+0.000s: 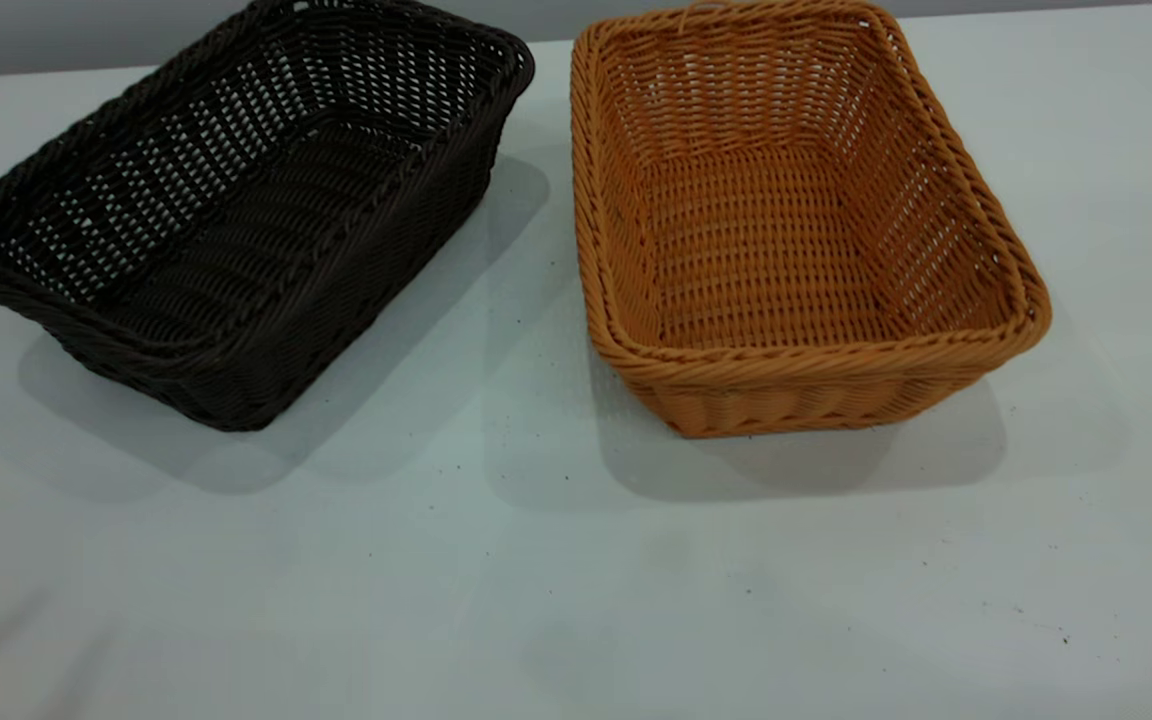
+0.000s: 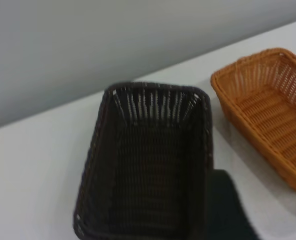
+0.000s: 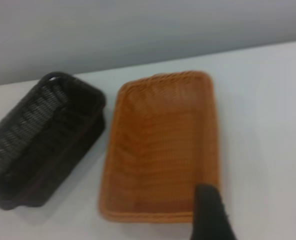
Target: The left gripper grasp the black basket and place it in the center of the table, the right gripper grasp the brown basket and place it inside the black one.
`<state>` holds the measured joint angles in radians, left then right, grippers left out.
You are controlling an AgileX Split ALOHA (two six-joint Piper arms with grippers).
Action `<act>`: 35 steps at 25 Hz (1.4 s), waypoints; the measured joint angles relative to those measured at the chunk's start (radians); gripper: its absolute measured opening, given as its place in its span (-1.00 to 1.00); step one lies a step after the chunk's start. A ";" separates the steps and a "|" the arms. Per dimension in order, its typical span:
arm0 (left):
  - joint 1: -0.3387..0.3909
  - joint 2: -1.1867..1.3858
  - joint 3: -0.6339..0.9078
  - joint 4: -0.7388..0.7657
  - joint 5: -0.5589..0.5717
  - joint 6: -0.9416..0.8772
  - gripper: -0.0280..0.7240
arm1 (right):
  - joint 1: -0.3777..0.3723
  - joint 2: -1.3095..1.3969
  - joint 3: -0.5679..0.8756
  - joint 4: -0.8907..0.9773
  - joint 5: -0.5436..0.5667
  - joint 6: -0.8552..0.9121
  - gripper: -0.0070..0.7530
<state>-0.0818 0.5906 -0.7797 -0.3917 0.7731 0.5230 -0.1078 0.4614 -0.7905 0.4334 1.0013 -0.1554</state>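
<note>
The black basket [image 1: 236, 210] stands on the table [image 1: 536, 580] at the back left, turned at an angle. The brown basket [image 1: 796, 220] stands beside it at the back right, apart from it. Neither gripper shows in the exterior view. In the left wrist view my left gripper [image 2: 266, 210] is open and empty, above the table beside the black basket [image 2: 148, 165], with the brown basket [image 2: 270, 110] farther off. In the right wrist view my right gripper [image 3: 260, 220] is open and empty; one finger [image 3: 210, 215] shows over the brown basket's [image 3: 160, 145] near corner.
A grey wall [image 1: 56, 30] runs behind the table's far edge, close to both baskets. The white tabletop extends in front of the baskets, with tiny dark specks. The black basket also shows in the right wrist view [image 3: 43, 140].
</note>
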 joint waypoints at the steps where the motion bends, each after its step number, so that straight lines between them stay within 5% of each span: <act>1: 0.000 0.031 0.000 -0.008 -0.028 0.039 0.14 | 0.000 0.034 -0.012 0.019 0.000 -0.004 0.12; 5: 0.000 0.133 0.000 -0.066 -0.134 0.143 0.38 | 0.000 0.151 -0.024 0.150 -0.035 0.011 0.14; 14: 0.000 0.227 0.001 -0.279 -0.227 0.315 0.42 | 0.000 0.346 -0.023 0.485 -0.008 0.228 0.14; 24: 0.000 0.226 0.001 -0.363 -0.227 0.373 0.42 | 0.000 0.383 0.164 0.572 -0.129 0.506 0.14; 35: -0.001 0.237 0.003 -0.366 -0.207 0.362 0.42 | 0.030 0.425 0.369 0.636 -0.246 0.522 0.15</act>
<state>-0.0829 0.8279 -0.7770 -0.7579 0.5660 0.8855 -0.0783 0.8868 -0.4215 1.0691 0.7557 0.3664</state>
